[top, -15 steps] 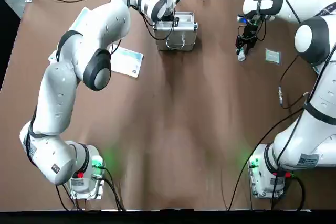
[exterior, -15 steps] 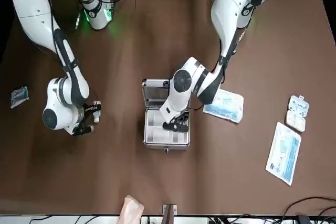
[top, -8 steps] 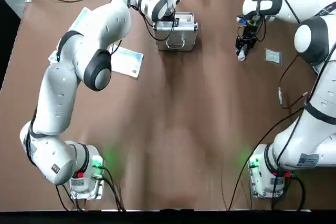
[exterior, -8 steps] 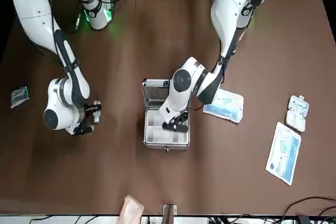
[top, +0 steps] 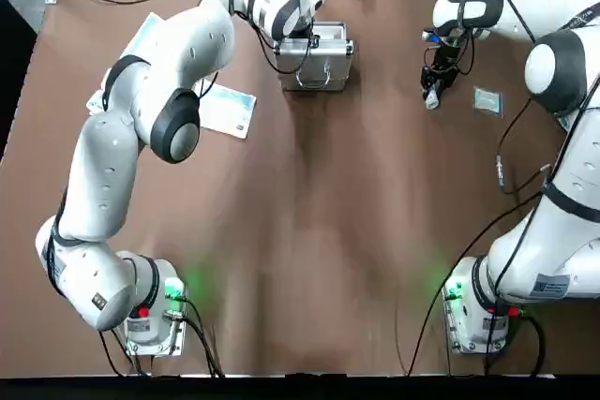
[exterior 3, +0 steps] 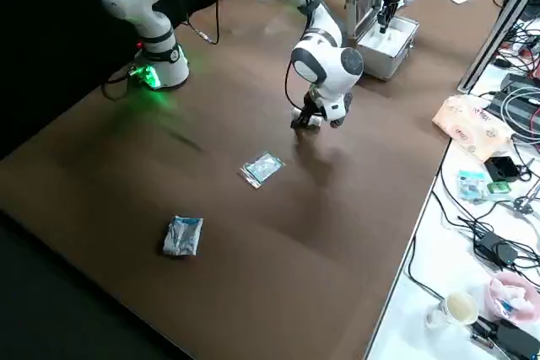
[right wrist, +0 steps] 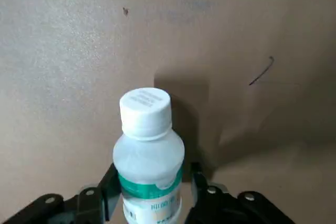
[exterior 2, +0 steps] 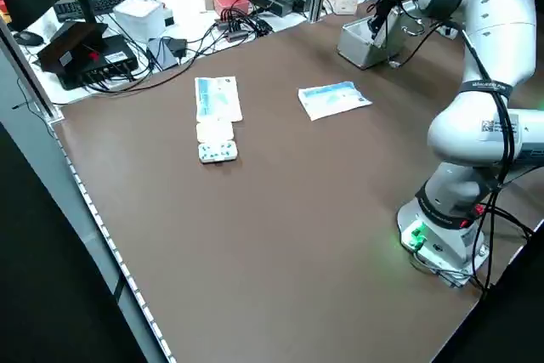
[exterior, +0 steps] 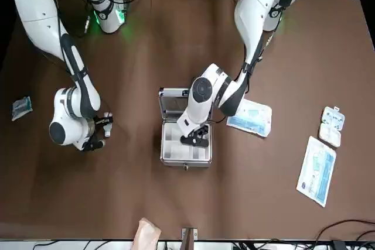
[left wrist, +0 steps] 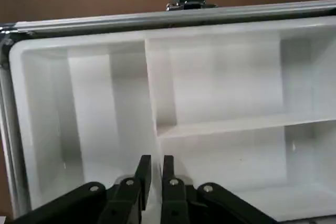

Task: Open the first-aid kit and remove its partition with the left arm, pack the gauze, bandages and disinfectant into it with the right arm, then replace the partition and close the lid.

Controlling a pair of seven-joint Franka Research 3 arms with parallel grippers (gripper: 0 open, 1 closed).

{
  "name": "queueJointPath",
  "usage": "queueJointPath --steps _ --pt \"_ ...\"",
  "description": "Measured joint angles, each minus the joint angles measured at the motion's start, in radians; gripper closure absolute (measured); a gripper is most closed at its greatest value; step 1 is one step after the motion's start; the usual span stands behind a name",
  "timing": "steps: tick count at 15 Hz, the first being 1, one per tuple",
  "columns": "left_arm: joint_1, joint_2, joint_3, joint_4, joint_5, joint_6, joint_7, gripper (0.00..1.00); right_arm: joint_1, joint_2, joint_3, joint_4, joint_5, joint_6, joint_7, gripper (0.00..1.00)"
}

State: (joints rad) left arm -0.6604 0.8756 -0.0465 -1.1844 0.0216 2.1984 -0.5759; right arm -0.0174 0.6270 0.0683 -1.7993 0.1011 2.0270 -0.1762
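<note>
The first-aid kit (exterior: pixel 185 155) stands at the table's far edge with its lid (exterior: pixel 174 102) upright. The white partition (left wrist: pixel 220 124) sits inside it. My left gripper (left wrist: pixel 155 163) reaches down into the case, its fingers closing on a thin partition wall; it also shows from the front (exterior: pixel 193 139). Out to the right, my right gripper (right wrist: pixel 152 179) is part open around the disinfectant (right wrist: pixel 149 145), a small bottle with a green label, standing upright on the table (top: pixel 430 93). Two small packets (exterior 3: pixel 261 168) (exterior 3: pixel 183 235), gauze or bandages, lie beyond it near the right edge.
A flat blue-white pack (top: pixel 228 111) lies left of the case. Another flat pack (exterior: pixel 316 170) and a small white box (exterior: pixel 331 126) lie farther left. Cables, boxes and a tissue pack (exterior 3: pixel 468 128) crowd the bench behind the table's far edge.
My left gripper has stayed in place inside the case. The right gripper around the bottle has barely shifted.
</note>
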Motion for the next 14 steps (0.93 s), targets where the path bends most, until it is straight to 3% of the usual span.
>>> queueJointPath --steps 4,6,14 --pt "-0.001 0.0 -0.001 0.0 0.0 0.003 0.0 0.91 0.0 0.001 0.0 0.0 0.0 0.0 -0.002 0.42" --pt "-0.001 -0.001 0.0 0.001 0.0 0.002 -0.019 0.96 0.0 0.001 0.0 0.0 0.0 0.0 -0.003 0.49" --pt "-0.002 -0.002 0.0 0.003 0.0 0.001 -0.026 0.96 0.0 0.001 0.0 0.002 0.0 -0.002 -0.004 0.53"
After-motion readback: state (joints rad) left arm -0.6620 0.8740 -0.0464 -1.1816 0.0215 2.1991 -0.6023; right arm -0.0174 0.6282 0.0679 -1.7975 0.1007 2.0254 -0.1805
